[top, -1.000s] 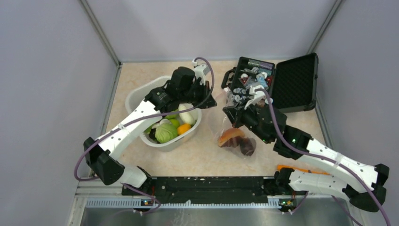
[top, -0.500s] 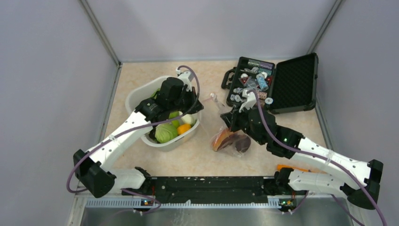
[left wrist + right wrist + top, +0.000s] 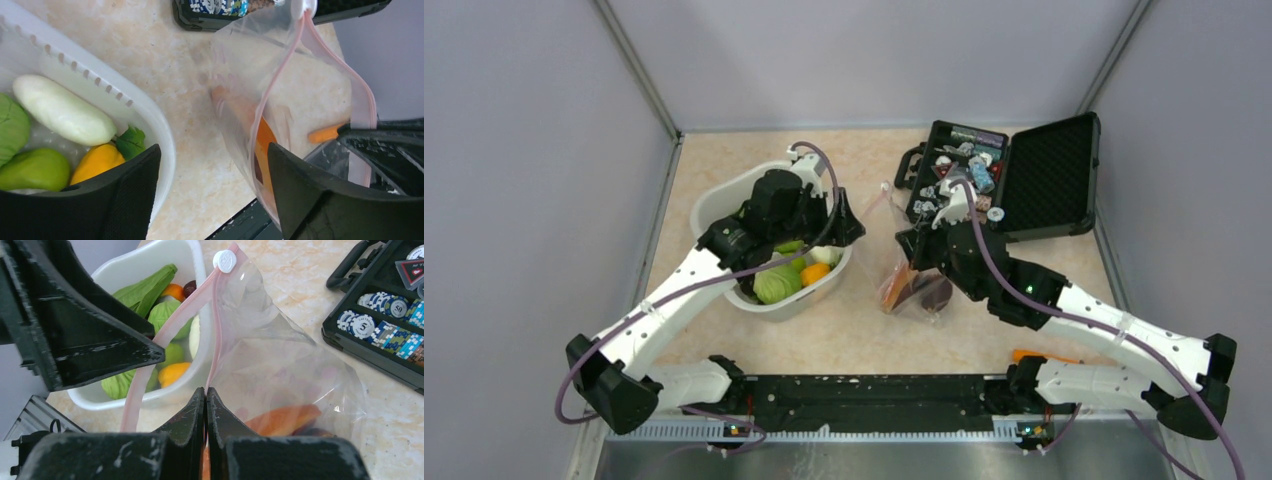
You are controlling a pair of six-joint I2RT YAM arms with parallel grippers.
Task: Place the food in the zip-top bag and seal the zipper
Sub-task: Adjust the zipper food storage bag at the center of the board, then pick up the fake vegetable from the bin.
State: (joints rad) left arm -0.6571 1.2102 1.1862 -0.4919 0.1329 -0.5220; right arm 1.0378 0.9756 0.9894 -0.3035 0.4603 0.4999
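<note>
Back over the tub's right edge, my left gripper now gapes empty; my right gripper pinches the bag rim. If it slips, the mouth collapses.

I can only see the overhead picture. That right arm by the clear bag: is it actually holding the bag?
Observer: Yes. The right wrist view shows the right gripper shut on one lip of the zip-top bag, right at its pink zipper.
Visitor: And the left one, over by the tub?
Observer: The left wrist view shows the left gripper open, fingers wide apart, with the white tub beside one finger and the bag's mouth beside the other.
Visitor: So is the bag sealed?
Observer: No. Up close, the zipper's two pink strips stand apart, and the white slider sits at the far end.
</note>
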